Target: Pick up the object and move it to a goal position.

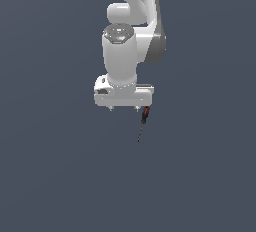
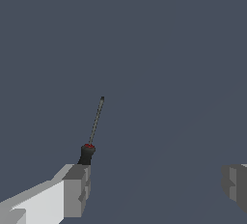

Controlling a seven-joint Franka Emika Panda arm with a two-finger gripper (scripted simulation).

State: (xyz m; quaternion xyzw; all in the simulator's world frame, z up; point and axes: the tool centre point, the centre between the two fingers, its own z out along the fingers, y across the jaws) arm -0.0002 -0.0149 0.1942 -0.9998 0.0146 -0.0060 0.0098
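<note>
- Claw (image 1: 123,109) hangs below the white arm (image 1: 131,11), pointing down, its two short fingertips spread well apart.
- Wrist view confirms the wide spread: one finger (image 2: 75,190) sits at one side of the picture and the other at the far edge, with bare grey surface between them and nothing held.
- Screwdriver-like object (image 1: 144,121) sits just beside the claw's finger on the exterior view's right, outside the gap between the fingers.
- Its red-and-black handle is nearest the finger; the thin dark shaft slants down and slightly toward the exterior view's left.
- Whether the handle actually touches that finger is hard to tell; in the wrist view it appears right against the pad's outer corner.
- Grey table (image 1: 50,176) fills the background.
</note>
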